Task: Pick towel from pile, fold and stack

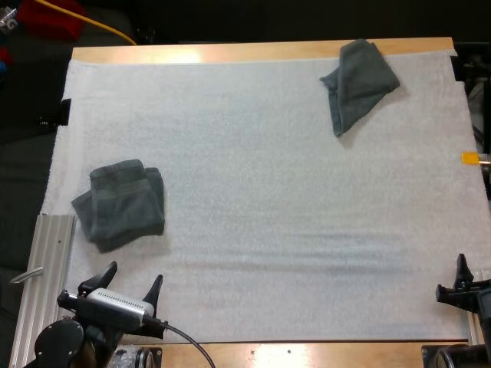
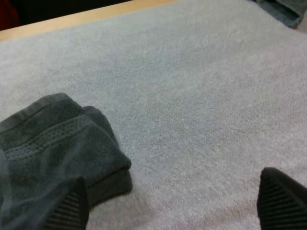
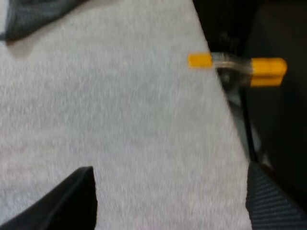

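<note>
White mat (image 1: 268,215) covers the table (image 1: 230,52); a folded towel (image 1: 123,203) lies just beyond my left claw (image 1: 135,274), likely the stack's start. Far right, a seemingly crumpled towel (image 1: 359,80) awaits picking. My right claw (image 1: 469,276) waits at the near right edge; both claws hang released, fingers apart.

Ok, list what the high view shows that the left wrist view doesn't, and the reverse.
High view adds the right gripper at the white mat's right edge and a metal rail near the folded towel. Left wrist view adds the ribbing on the left fingers. Both have the folded towel, the crumpled towel, the white mat and the open left gripper.
</note>
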